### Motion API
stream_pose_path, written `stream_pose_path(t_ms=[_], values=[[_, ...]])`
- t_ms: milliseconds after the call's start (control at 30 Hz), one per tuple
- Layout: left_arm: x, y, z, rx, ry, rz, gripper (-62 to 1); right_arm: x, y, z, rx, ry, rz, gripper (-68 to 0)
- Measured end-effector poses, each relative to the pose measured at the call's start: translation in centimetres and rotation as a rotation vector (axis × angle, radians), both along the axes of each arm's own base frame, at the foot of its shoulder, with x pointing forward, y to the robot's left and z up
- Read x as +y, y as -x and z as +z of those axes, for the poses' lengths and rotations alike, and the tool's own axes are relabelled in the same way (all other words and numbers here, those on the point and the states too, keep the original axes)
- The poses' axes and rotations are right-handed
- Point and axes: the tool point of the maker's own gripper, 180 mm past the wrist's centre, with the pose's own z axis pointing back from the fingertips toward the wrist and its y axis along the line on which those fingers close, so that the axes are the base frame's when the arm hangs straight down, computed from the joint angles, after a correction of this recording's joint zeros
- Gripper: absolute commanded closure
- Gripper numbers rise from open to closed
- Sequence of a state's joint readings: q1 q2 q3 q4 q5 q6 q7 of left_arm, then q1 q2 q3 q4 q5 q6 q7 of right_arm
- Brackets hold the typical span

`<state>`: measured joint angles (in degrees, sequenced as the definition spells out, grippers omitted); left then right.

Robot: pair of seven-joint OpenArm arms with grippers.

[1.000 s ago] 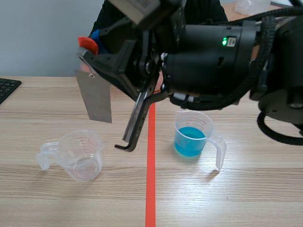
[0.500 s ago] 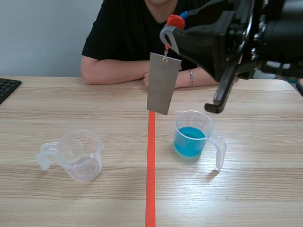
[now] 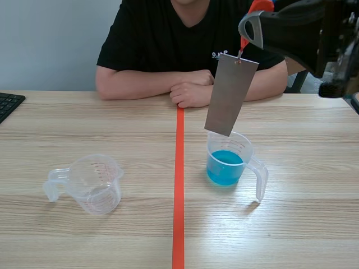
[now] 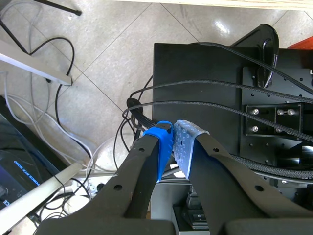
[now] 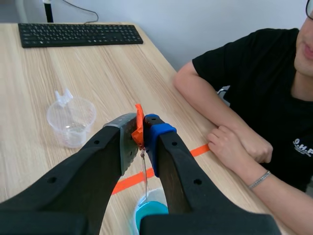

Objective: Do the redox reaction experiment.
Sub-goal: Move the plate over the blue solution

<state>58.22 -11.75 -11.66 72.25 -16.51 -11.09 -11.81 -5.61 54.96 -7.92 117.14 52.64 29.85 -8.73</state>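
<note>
the right hand [image 5: 140, 128], raised high over the surface [image 3: 303, 224], is clamped shut on an orange-red tab [image 3: 259, 5]; from the tab a grey metal plate [image 3: 230, 92] dangles, tilted, its lower edge just above the far rim of the cup of blue liquid [image 3: 225, 167], probably so it can be lowered straight in; the cup's mouth looks wide enough, but the plate hangs loose and could sway against the rim; an empty clear cup [image 3: 95, 182] sits well apart, across the tape line [image 3: 178, 202]; a person's folded arms [image 3: 168, 84] rest beyond; the left hand [image 4: 173, 142], closed on nothing, hangs off the surface above floor cables [image 4: 146, 98].
</note>
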Motion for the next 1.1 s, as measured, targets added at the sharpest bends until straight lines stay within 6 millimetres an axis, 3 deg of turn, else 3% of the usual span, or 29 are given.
stream_pose_path(t_ms=[300,633,867,1100], values=[[0.0,0.0,0.0,0.000,0.000,0.000,-4.9,-2.6,-1.7,-1.7,0.077,0.006,-0.056,-1.3],[0.1,0.0,0.0,0.001,-0.001,-0.004,-4.9,-5.4,-3.9,-1.6,0.092,-0.015,-0.072,-1.3],[1.1,-0.4,0.5,-0.014,-0.024,-0.051,-4.9,-4.9,-4.2,-0.8,0.067,-0.015,-0.052,-1.3],[2.3,-2.7,3.1,-0.136,-0.041,-0.176,-4.9,-3.8,-4.0,-0.9,0.072,-0.012,-0.017,-1.3]])
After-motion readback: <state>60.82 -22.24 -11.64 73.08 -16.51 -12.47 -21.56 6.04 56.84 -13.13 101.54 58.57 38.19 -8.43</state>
